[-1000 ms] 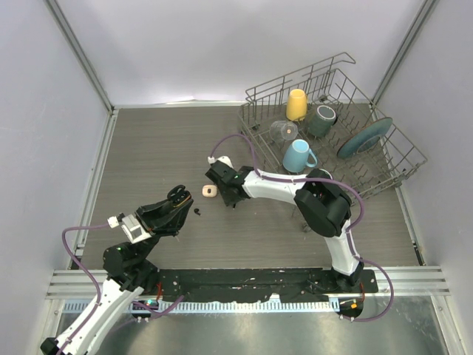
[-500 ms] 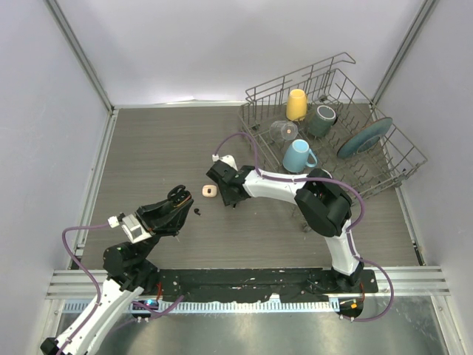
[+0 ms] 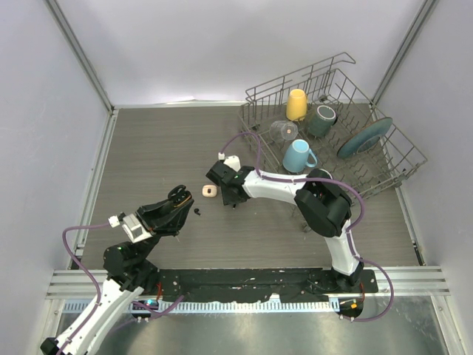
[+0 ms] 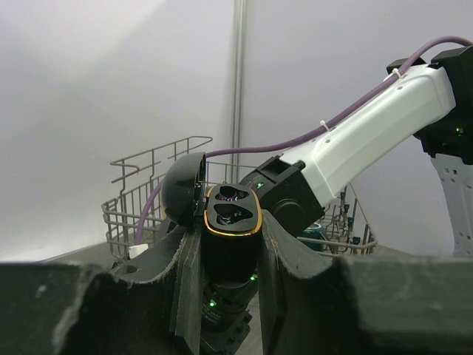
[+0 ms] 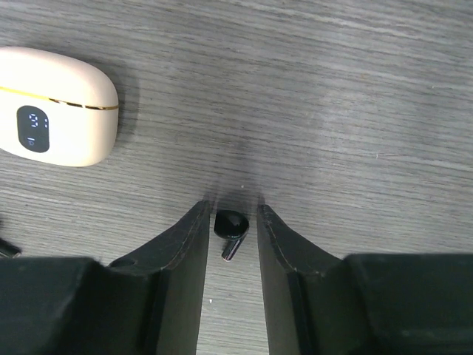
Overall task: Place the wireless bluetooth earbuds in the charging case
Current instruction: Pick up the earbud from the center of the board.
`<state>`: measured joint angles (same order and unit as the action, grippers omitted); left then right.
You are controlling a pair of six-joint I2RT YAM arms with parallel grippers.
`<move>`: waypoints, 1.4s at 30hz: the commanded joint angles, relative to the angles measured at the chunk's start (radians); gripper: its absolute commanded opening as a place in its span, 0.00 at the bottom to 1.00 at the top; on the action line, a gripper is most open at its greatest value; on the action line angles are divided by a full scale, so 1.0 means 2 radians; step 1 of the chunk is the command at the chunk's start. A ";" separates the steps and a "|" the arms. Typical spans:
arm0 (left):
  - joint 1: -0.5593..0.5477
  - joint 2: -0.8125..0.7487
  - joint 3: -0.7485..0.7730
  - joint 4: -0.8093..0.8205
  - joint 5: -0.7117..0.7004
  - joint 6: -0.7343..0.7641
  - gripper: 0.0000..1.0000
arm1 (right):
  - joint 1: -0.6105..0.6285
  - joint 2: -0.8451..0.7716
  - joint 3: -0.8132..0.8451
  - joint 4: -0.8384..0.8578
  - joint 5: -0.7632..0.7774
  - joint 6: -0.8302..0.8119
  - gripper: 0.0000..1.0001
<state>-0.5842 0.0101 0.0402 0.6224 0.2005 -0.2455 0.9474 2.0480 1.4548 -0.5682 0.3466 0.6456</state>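
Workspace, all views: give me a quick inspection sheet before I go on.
Surface: wood-grain table, no spills seen.
Job's things: black charging case, lid open, wells too dark to read; black earbud lying between the right fingers; second black earbud loose on the table; cream case closed, on the table; cream earbuds: nothing seen.
Clutter: dish rack far right, holding mugs, a glass and a plate.
Grippers: left gripper shut on the black charging case; right gripper narrowly open around the earbud.
Cables: purple cables looped along both arms.
Surroundings: grey walls.
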 commanded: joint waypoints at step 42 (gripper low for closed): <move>0.001 -0.013 -0.047 0.012 -0.049 -0.019 0.00 | 0.062 -0.405 -0.282 0.396 0.147 -0.133 0.01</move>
<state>-0.5842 0.0097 0.0402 0.6155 0.1055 -0.2760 1.0504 1.3045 0.9207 0.0002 0.5777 0.4633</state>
